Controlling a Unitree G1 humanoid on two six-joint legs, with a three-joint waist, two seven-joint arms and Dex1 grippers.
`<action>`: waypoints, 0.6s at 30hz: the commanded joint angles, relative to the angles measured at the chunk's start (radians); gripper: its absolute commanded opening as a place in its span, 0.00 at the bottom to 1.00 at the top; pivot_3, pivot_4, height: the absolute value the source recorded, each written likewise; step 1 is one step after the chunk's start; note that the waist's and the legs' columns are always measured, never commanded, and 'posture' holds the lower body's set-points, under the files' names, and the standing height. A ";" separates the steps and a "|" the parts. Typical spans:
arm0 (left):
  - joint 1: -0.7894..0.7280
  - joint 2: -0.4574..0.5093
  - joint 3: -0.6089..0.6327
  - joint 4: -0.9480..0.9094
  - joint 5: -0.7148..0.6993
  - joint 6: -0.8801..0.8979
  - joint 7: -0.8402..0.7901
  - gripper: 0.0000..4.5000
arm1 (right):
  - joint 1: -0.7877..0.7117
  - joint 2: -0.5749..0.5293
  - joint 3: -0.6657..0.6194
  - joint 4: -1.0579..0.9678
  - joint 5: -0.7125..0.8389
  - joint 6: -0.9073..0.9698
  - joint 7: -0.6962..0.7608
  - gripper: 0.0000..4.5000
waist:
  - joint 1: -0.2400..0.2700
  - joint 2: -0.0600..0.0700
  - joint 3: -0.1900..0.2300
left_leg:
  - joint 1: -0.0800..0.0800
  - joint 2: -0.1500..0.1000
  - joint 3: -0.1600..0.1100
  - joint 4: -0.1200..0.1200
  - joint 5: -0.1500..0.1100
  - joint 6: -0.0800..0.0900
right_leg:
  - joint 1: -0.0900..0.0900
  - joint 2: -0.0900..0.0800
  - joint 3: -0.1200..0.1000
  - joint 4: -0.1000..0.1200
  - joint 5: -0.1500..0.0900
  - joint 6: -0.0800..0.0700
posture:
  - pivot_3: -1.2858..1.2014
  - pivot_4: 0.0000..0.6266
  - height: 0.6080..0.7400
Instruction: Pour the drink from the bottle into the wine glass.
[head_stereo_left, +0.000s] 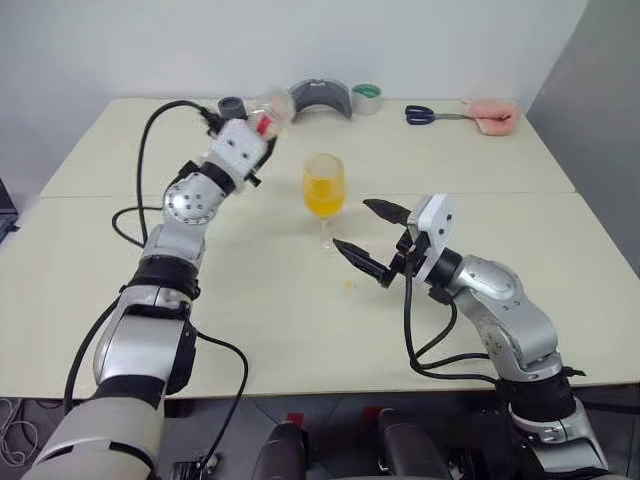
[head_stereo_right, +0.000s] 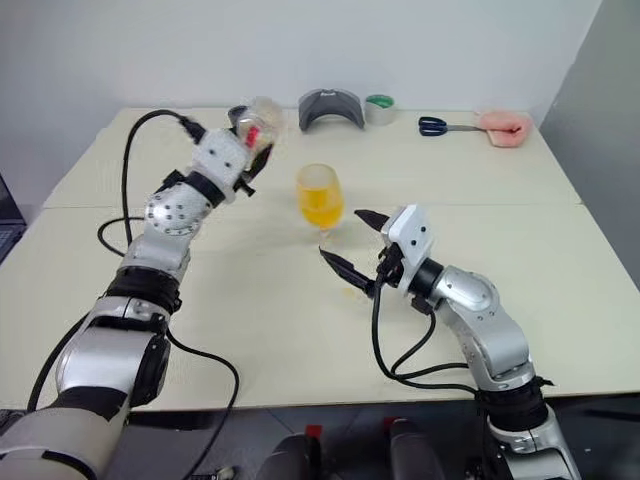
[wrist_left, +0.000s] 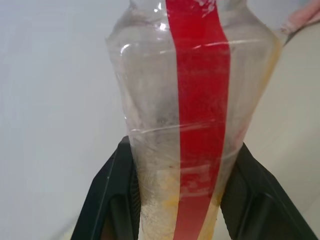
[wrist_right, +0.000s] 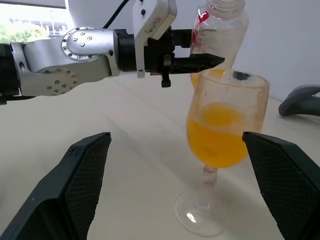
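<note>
My left gripper (head_stereo_left: 262, 132) is shut on the lower body of the clear bottle (head_stereo_left: 268, 108) and holds it roughly upright above the table, behind and to the left of the wine glass. The bottle (wrist_left: 195, 100) has a red label strip, and just a yellow residue shows at its base. The wine glass (head_stereo_left: 324, 185) stands on the table, about half full of orange drink (wrist_right: 217, 135). My right gripper (head_stereo_left: 350, 223) is open and level with the glass's bowl, its fingers spread to either side without touching it.
Along the table's far edge lie a grey curved object (head_stereo_left: 320, 97), a green tape roll (head_stereo_left: 366, 97), blue scissors (head_stereo_left: 430, 115) and a pink cloth (head_stereo_left: 492, 115). A small orange drop (head_stereo_left: 349, 283) marks the table in front of the glass.
</note>
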 joint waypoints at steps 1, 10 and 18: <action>0.112 0.027 0.102 -0.177 -0.119 0.213 -0.030 0.37 | -0.015 -0.013 0.033 -0.065 0.018 0.052 0.020 1.00 | -0.008 0.000 0.000 | 0.000 0.000 0.000 0.000 0.000 0.000 | 0.000 0.000 0.000 0.000 0.000 0.000 | 0.52 0.24 1.00; 0.333 0.005 0.242 -0.354 -0.223 0.424 0.031 0.37 | -0.105 0.035 0.131 0.041 -0.093 0.110 -0.049 1.00 | -0.003 -0.002 -0.001 | 0.001 0.000 -0.001 0.001 0.000 0.000 | 0.000 0.000 0.000 0.001 0.000 0.000 | 0.52 0.24 1.00; 0.363 -0.026 0.279 -0.339 -0.245 0.430 0.048 0.37 | -0.133 0.068 0.127 0.066 -0.103 0.117 -0.053 1.00 | 0.014 -0.004 -0.002 | 0.001 0.000 0.000 0.001 0.000 0.000 | 0.000 -0.001 0.000 0.001 0.000 0.000 | 0.52 0.24 1.00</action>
